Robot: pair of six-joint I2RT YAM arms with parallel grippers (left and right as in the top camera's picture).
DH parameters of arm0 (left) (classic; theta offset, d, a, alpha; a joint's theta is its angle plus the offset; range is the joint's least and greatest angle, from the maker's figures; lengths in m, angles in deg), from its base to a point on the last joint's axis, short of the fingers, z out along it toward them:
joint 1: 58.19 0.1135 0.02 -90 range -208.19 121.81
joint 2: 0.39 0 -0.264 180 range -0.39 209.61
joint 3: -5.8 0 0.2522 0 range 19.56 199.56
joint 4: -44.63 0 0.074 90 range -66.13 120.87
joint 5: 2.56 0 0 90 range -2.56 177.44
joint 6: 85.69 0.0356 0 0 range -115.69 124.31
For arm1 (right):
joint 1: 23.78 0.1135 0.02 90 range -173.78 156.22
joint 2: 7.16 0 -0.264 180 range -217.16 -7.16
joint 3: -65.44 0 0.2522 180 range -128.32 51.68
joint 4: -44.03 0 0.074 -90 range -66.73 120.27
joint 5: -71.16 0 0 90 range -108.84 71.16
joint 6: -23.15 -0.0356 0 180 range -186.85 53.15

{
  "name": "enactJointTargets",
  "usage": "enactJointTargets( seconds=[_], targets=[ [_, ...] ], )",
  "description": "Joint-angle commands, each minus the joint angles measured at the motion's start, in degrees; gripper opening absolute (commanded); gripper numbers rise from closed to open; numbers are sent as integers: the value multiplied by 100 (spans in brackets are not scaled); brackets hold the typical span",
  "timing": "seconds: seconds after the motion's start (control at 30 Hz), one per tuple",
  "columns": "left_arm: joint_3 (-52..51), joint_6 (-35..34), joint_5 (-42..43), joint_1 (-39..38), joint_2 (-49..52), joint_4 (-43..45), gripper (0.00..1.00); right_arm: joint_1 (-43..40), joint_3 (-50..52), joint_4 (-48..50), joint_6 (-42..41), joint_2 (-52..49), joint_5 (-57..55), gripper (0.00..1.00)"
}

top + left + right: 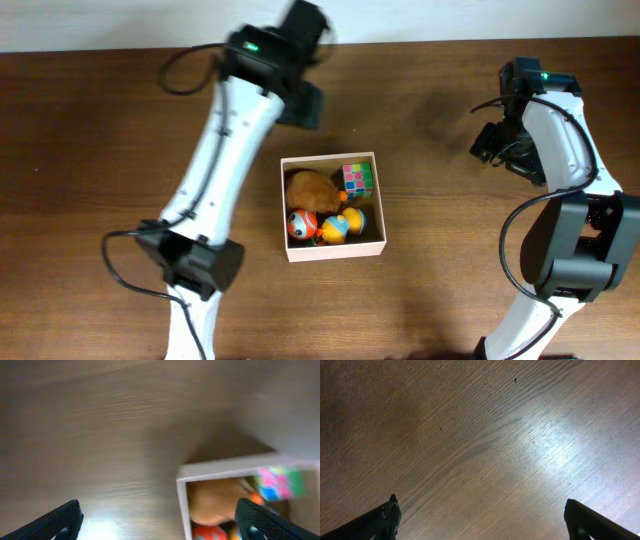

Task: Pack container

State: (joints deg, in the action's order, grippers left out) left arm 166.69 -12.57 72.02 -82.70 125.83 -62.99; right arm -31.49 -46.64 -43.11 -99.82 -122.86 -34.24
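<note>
The container (334, 250), a shallow white-walled box, sits at the table's middle. It holds a brown plush toy (312, 187), a coloured puzzle cube (357, 179), a red and white ball (301, 225) and a yellow and blue toy (338, 227). My left gripper (303, 100) hovers above and behind the box's far left corner, open and empty. In the left wrist view the box wall (183, 505), the plush (215, 502) and the cube (280, 482) show between the spread fingers (160, 522). My right gripper (500, 150) is open and empty over bare wood (480, 450) at the far right.
The dark wooden table (100, 150) runs to a pale wall strip at the back edge. The left arm stretches diagonally from the front left toward the box. The right arm's base stands at the front right.
</note>
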Motion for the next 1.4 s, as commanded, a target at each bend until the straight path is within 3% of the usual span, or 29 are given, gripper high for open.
enactJointTargets(
  seconds=[0.0, 0.23, 0.93, 1.13, 1.37],
  targets=[
    [116, -608, -195, 577, -212, -44, 99, -20, -2, -4, -55, 24, -28, 99],
    [116, -664, 13, 1163, -212, -96, 99, -20, -2, -4, -55, 24, -28, 99],
    [114, -664, -26, 1193, -210, -26, 99, -20, -2, -4, -55, 24, -28, 99],
    [87, -664, -859, 1233, -205, -282, 99, -20, -2, -4, -55, 24, -28, 99],
    [63, -667, -968, 1244, -662, 726, 99, -20, -2, -4, -55, 24, -28, 99]
  ],
)
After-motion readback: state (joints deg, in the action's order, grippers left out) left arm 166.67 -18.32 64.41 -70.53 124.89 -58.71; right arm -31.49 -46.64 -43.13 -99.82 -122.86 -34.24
